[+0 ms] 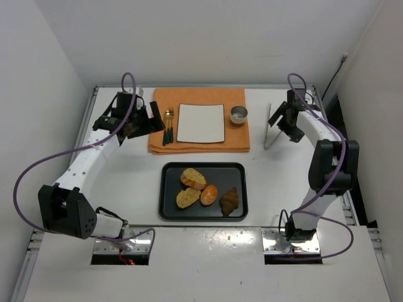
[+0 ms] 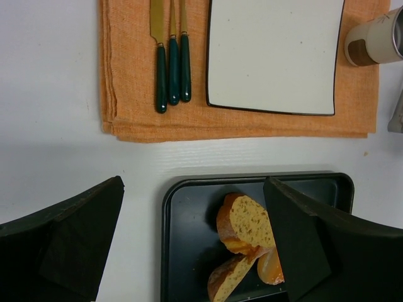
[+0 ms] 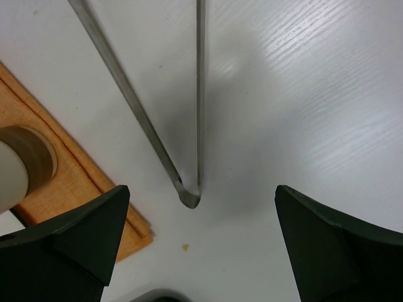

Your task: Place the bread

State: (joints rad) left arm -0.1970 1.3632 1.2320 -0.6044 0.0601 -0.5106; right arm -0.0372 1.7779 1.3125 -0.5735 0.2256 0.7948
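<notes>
- Bread (image 1: 187,197) lies in four pieces on a dark tray (image 1: 236,176) in the middle of the tabletop (image 1: 126,182): two slices (image 1: 193,178), a bun (image 1: 208,194) and a croissant (image 1: 229,201).
- In the left wrist view the right finger (image 2: 315,251) hides the croissant and covers part of the bun (image 2: 269,269). The frame cuts off the lower slice (image 2: 227,277) and the tray's (image 2: 189,239) near end.
- In the right wrist view the cup (image 3: 19,170) is cut off at the left edge, and the arms of the tongs (image 3: 189,198) run out at the top. A dark shape at the bottom edge cannot be made out.
- Left end effector (image 1: 146,119) gapes wide and holds nothing. It hangs at the left edge of the orange cloth (image 1: 157,141), beside the cutlery (image 1: 168,126), apart from the bread.
- Right end effector (image 1: 280,119) is also spread wide and empty. It is above the tongs (image 1: 271,129), which lie on the tabletop right of the cloth; their joined end shows between its fingers.
</notes>
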